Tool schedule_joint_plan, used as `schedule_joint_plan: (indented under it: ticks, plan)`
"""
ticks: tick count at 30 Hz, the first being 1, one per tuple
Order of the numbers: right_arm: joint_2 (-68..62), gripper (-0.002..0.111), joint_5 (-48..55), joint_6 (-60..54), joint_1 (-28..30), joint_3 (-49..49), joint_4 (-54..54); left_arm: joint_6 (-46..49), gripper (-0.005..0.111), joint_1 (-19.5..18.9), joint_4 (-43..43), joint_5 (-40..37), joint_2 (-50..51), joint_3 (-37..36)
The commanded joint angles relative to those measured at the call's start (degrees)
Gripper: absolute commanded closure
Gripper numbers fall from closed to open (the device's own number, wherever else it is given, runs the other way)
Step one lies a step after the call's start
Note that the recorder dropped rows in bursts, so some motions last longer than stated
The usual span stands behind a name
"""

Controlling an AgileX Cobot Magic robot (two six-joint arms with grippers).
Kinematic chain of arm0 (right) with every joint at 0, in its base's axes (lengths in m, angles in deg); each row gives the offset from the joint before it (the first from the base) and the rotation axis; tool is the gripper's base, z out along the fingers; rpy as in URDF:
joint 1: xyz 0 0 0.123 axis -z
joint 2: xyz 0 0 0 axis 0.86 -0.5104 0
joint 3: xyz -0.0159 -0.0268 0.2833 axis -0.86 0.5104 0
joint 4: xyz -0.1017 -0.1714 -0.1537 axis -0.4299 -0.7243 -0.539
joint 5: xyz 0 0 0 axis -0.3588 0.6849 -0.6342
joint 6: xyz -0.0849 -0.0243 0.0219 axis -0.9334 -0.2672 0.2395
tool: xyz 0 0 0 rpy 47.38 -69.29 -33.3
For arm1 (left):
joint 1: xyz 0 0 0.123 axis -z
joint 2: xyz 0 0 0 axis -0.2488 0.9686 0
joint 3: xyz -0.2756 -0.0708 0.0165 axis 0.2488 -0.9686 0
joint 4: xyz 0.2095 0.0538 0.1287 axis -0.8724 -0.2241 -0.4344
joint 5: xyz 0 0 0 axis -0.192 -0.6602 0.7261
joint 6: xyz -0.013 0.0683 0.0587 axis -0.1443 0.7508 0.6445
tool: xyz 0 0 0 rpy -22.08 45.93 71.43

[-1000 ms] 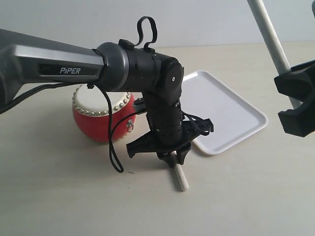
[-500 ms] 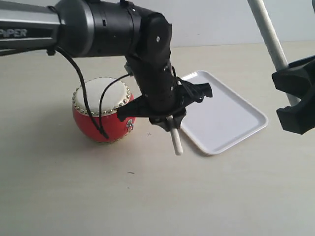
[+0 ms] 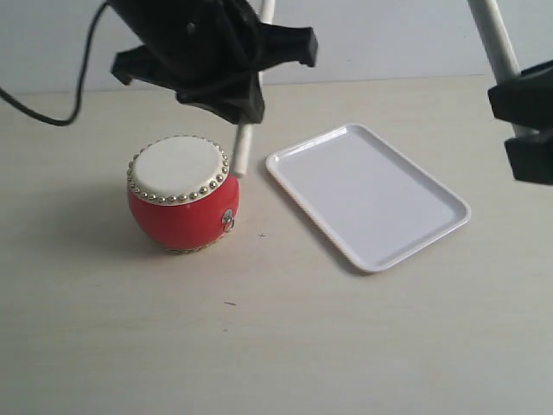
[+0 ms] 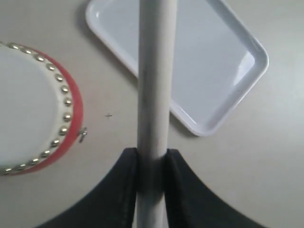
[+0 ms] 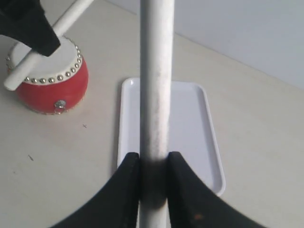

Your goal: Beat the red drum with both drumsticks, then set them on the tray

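Two robot pincers each hold a drumstick near a red drum and a white tray.

In the left wrist view, the left gripper [image 4: 152,164] is clamped on a pale drumstick [image 4: 156,71]. In the exterior view this stick slants steeply down to the left, its tip just beside the studded right edge of the red drum [image 3: 181,212], which sits left of centre on the table [image 3: 259,346]. Whether they touch is unclear. The right gripper [image 5: 154,166] pinches the second drumstick [image 5: 156,71] and sits at the far right edge of the exterior view, well apart from the drum. The tray [image 3: 371,194] lies right of centre, with nothing on it. The beating looks about to begin. To do it well, each tip should probably land on the cream drumhead, not the studs, with light taps and a firm grip, while the right arm crosses above the tray without meeting the left.
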Motion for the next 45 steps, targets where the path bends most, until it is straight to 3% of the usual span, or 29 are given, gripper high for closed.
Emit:
schedule_joint_plan:
  ticks: [1, 10, 14, 22, 28, 32, 39, 45]
  plan:
    - [-1.26, 0.108, 2.29, -3.76, -0.17, -4.18, 3.74, 1.84, 0.107, -1.84, -5.48, -0.01, -9.96, -7.52]
    - [-9.49, 0.108, 2.67, -13.33, -0.17, -6.34, 16.56, 1.05, 0.107, -4.59, -9.83, 11.16, -34.74, -27.71]
    - [-14.70, 0.108, 2.59, -18.15, -0.17, -6.34, 21.92, 0.91, 0.107, -4.97, -16.21, 11.37, -43.76, -32.75]
    - [-19.94, 0.108, 0.59, -20.78, -0.17, -6.34, 24.83, 1.54, 0.107, -4.97, -19.90, 6.78, -53.15, -33.56]
    - [-23.41, 0.108, 1.23, -21.84, -0.17, -6.75, 28.31, 2.45, 0.107, -4.97, -28.31, -3.65, -56.11, -33.56]
    - [-26.30, 0.108, 4.83, -26.47, -0.17, -10.48, 34.15, 6.19, 0.107, -4.97, -25.30, -5.89, -55.99, -33.56]
    - [-32.05, 0.108, 12.41, -27.82, -0.17, -17.88, 33.05, 9.47, 0.107, -4.97, -22.72, -11.87, -56.94, -33.65]
    - [-32.52, 0.108, 11.07, -27.47, -0.17, -18.29, 33.16, 12.02, 0.107, -4.97, -21.11, -14.13, -57.46, -37.22]
